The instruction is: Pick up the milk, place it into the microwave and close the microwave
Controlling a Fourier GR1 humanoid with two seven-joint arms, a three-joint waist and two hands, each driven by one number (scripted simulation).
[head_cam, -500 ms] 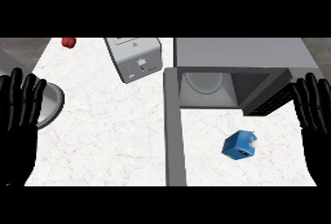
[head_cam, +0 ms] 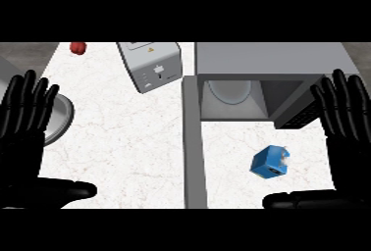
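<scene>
Head view: the blue milk (head_cam: 272, 162) lies tilted on the counter (head_cam: 130, 142) toward its near right edge, before the open microwave (head_cam: 268, 81), untouched, while my left hand (head_cam: 25, 122) and right hand (head_cam: 348, 115) rest released, fingers straight, at either side.

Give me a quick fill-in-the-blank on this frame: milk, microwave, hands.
1. The carton of milk is coloured ____.
2. The microwave has its door ____.
3. The milk lies nearer the robot's ____ hand.
4. The left hand and the right hand both have their fingers ____.

Missing words: blue; open; right; straight
</scene>
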